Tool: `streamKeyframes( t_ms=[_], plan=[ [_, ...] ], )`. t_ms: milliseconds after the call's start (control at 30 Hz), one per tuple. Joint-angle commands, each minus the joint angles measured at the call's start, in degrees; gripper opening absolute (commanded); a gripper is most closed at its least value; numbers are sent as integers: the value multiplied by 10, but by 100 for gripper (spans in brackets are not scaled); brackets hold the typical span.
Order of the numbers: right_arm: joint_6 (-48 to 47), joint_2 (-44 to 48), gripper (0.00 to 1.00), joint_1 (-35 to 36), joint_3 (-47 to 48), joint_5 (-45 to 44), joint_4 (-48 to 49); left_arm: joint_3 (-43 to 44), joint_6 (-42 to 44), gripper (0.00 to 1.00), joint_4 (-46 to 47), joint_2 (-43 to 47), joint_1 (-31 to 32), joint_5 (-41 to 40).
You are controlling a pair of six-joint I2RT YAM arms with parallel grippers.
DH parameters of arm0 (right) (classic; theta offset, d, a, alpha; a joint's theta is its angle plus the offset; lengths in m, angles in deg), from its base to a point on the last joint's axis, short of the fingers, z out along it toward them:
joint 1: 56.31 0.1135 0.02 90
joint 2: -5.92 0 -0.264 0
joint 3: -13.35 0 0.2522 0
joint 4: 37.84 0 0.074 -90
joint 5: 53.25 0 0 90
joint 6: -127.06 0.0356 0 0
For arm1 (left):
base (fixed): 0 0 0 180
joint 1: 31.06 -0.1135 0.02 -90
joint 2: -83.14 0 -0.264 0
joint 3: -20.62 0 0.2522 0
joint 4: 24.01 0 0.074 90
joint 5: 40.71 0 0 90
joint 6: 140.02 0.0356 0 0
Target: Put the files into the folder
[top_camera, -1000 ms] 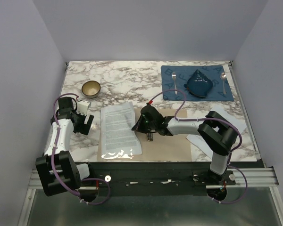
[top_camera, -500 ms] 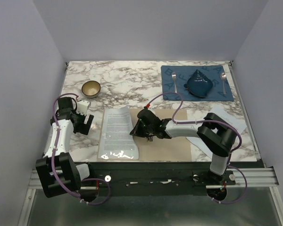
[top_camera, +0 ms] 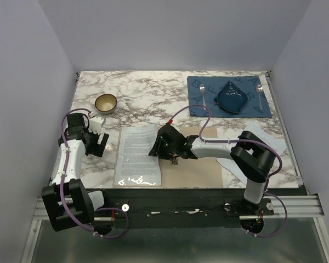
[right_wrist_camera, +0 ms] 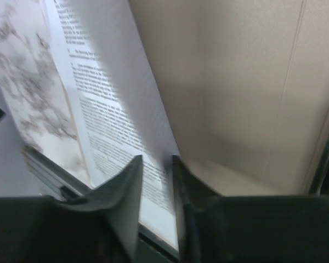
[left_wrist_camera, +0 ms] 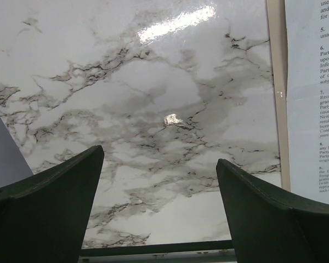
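Where the printed sheet (right_wrist_camera: 107, 104) meets the right gripper (right_wrist_camera: 154, 164), its long edge is lifted off the folder (right_wrist_camera: 236, 98) and runs into the gap between the two fingers (right_wrist_camera: 129, 186). Jaws parted a little: the gap is narrow but wider than the paper. Can't tell if either pad touches it. In the right wrist view, tan card fills most of the view right of the fingers. The sheet slopes down and away to their left.

Top view: the sheet lies on the folder's left leaf, just left of the right gripper's fingers, raised only along the edge at the fingers. The bare right leaf sits behind the gripper, under the forearm. More white sheets (top_camera: 232, 164) lie past the folder's right edge, well behind the fingers, partly under the elbow.

Left gripper (left_wrist_camera: 159, 156): spread wide, nothing between the fingers, hovering over the bare marble table (left_wrist_camera: 153, 82). Right of its right finger there's a thin tan strip of folder, then the sheet's text edge. It touches neither.

Further out: a bowl (top_camera: 106, 102) beyond the left gripper's fingers. A blue placemat (top_camera: 247, 109) sits well beyond the right gripper, carrying a fork (top_camera: 202, 94), a spoon (top_camera: 259, 93) and a folded dark-blue cloth (top_camera: 232, 97).
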State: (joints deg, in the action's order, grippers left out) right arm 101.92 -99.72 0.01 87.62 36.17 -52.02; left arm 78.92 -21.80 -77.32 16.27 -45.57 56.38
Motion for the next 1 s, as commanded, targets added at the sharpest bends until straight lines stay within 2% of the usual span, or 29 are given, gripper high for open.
streamKeyframes(
  t_ms=[0, 133, 233, 267, 333, 433, 500, 633, 700, 733, 767, 967],
  plan=[
    [-34, 8, 54, 6, 24, -25, -84, 20, 20, 99, -25, 5, 3, -5],
    [-58, 45, 56, -1, 15, -47, -120, 29, 23, 99, -26, 10, 2, -14],
    [-75, 74, 52, -9, 14, -61, -165, 34, 34, 99, -29, 23, 3, -23],
    [-91, 97, 51, -12, 11, -77, -218, 39, 42, 99, -30, 33, 3, -32],
    [-103, 127, 50, -17, -8, -96, -234, 50, 42, 99, -39, 39, 3, -31],
    [-108, 164, 47, -29, -51, -110, -238, 84, 23, 99, -77, 38, 3, -5],
    [-110, 172, 46, -41, -67, -110, -238, 107, 1, 99, -102, 30, 6, 41],
    [-112, 167, 44, -52, -91, -103, -229, 151, -66, 96, -123, 24, 70, 61],
    [-112, 159, 43, -55, -96, -98, -218, 161, -87, 95, -120, 23, 133, 48],
    [-110, 156, 43, -55, -99, -97, -213, 166, -98, 93, -117, 19, 143, 45],
    [-109, 155, 42, -57, -101, -95, -208, 179, -118, 91, -115, 15, 195, 45],
    [-98, 136, 36, -73, -118, -69, -156, 216, -179, 79, -82, -40, 314, 50]
  ],
)
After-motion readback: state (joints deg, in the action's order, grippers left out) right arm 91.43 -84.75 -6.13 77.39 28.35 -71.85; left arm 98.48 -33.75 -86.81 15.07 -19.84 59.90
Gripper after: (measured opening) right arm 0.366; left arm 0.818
